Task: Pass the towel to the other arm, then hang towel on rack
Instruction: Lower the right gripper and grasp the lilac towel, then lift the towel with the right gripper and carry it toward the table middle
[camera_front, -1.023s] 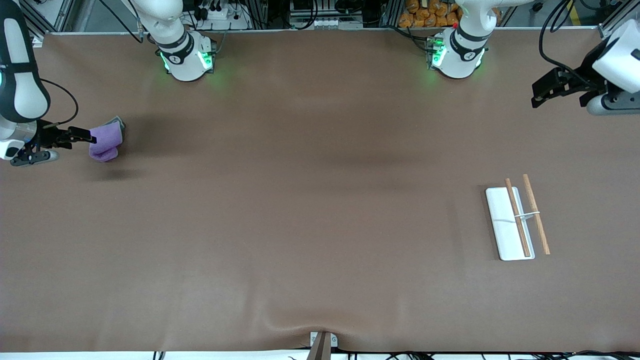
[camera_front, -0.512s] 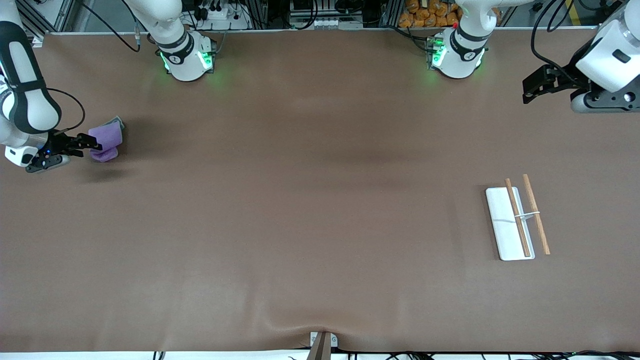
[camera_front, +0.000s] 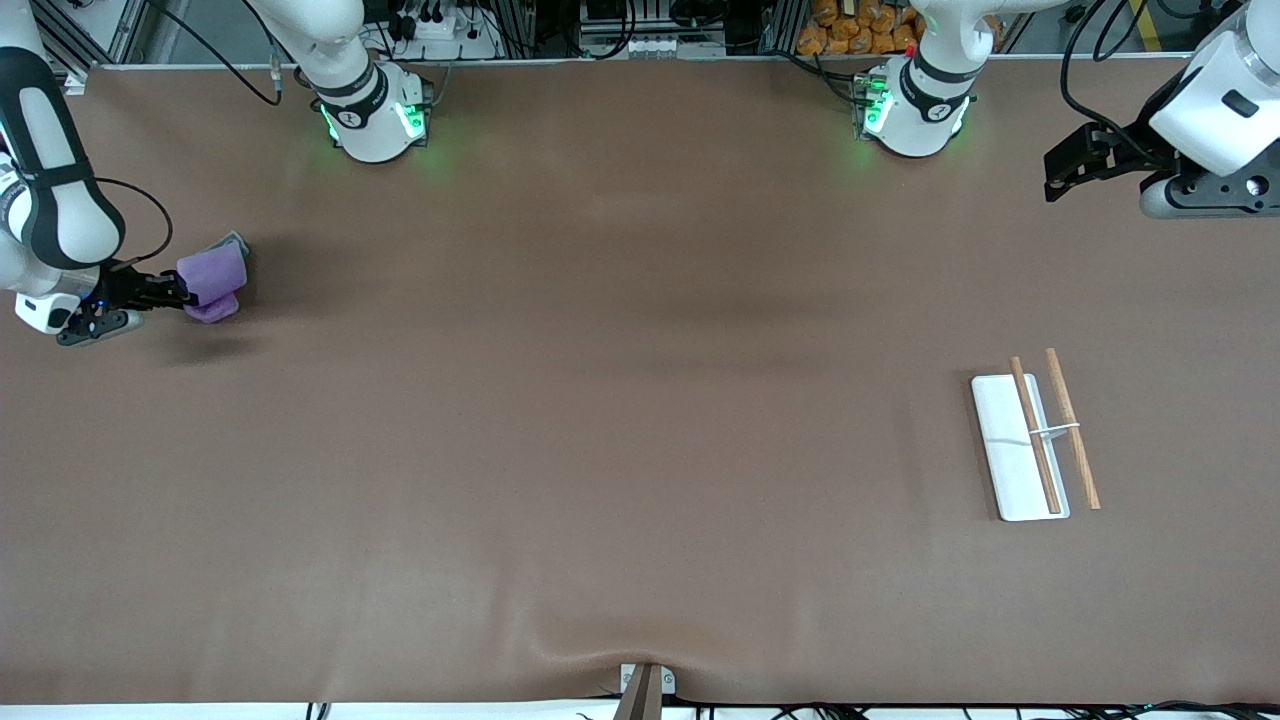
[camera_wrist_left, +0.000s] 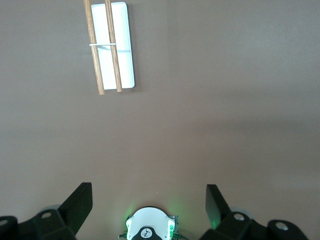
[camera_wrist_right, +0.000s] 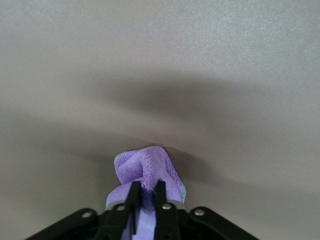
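The purple towel (camera_front: 212, 280) is bunched up at the right arm's end of the table, with a grey edge showing. My right gripper (camera_front: 185, 292) is shut on the towel; in the right wrist view its fingers pinch a fold of the towel (camera_wrist_right: 147, 172). The rack (camera_front: 1020, 445) has a white base plate and two wooden rods and sits toward the left arm's end of the table, nearer the front camera. It also shows in the left wrist view (camera_wrist_left: 120, 47). My left gripper (camera_front: 1062, 175) is open and empty, high above the table's edge at its own end.
The two arm bases (camera_front: 375, 115) (camera_front: 910, 110) stand along the table's edge by the robots. The brown table cover (camera_front: 640, 400) has a slight wrinkle near the front camera's edge.
My right gripper has closed in on the towel and gathered it tighter. My left arm has shifted a little toward the table's middle.
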